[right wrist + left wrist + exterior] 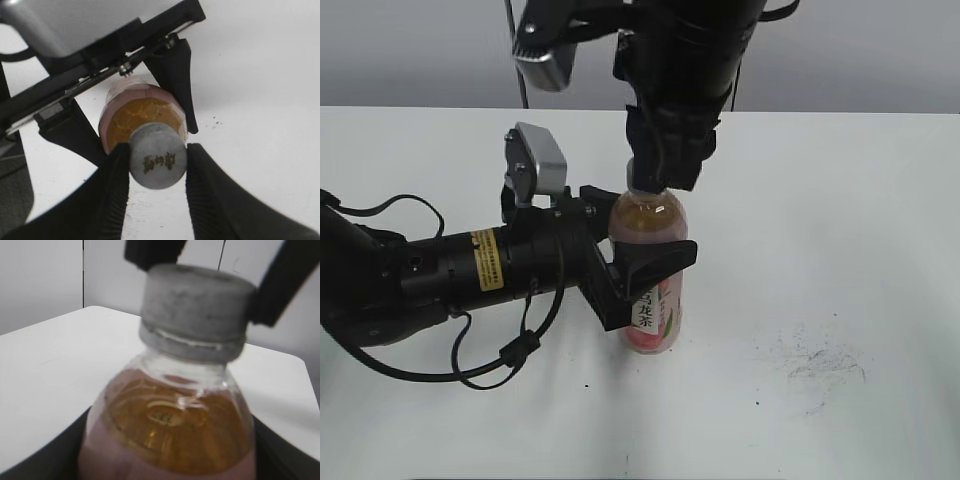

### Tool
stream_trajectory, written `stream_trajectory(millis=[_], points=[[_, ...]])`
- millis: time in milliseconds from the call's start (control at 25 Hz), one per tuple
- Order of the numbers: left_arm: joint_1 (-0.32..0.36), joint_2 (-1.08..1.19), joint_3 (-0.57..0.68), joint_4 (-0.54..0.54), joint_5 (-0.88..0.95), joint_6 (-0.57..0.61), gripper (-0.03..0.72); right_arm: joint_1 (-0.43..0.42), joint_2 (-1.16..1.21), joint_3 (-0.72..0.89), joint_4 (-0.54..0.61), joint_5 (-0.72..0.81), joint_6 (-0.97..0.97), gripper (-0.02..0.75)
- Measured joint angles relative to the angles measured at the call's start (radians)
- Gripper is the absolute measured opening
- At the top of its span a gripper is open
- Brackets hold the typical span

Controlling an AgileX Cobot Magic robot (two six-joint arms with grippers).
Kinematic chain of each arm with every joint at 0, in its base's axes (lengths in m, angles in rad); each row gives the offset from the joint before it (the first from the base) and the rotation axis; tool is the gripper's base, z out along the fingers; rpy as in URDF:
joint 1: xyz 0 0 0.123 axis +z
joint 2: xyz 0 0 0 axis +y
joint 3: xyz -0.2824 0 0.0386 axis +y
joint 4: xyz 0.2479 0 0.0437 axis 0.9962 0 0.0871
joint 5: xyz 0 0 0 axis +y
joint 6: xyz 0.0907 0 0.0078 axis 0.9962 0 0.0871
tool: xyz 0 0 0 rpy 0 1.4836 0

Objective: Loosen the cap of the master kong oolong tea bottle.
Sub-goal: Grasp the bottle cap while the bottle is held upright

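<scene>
The right tool (157, 162) comes down from the top centre of the exterior view and sits with its two dark fingers (112, 190) on either side of the cap (158, 162), clenched on it as far as the right wrist view shows: each finger meets the cap's rim with no visible gap. The left tool (640, 270) reaches in from the lower left of the exterior view and grasps the master kong oolong tea bottle (650, 275) around its body, one finger in front and one behind.

The bottle stands upright near the middle of the white surface (840, 200), its long axis vertical and in line with the right tool above it. The cap lies directly under that tool, so the coming twist would likely turn about this vertical axis while the left tool keeps the body from spinning.

In the left wrist view the cap (195, 312) fills the upper centre, seated on the neck.
</scene>
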Motion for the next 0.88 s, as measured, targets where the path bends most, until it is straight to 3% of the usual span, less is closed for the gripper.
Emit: stream_trajectory(millis=[400, 520, 600, 760, 880], points=[[0.0, 0.0, 0.0, -0.001, 0.0, 0.0, 0.448, 0.0, 0.0, -0.001, 0.002, -0.006, -0.678, 0.251], [0.002, 0.0, 0.0, -0.013, 0.004, -0.005, 0.448, 0.0, -0.001, -0.004, 0.008, -0.006, -0.886, 0.104], [0.003, 0.0, 0.0, -0.016, 0.005, -0.007, 0.448, 0.0, -0.002, -0.006, 0.009, -0.001, -0.997, 0.045], [0.004, 0.0, 0.0, -0.016, 0.005, -0.008, 0.448, 0.0, -0.002, -0.008, 0.01, 0.002, -1.034, 0.029], [0.004, 0.0, 0.0, -0.013, 0.005, -0.008, 0.448, 0.0, -0.002, -0.008, 0.012, 0.002, -0.879, 0.094]])
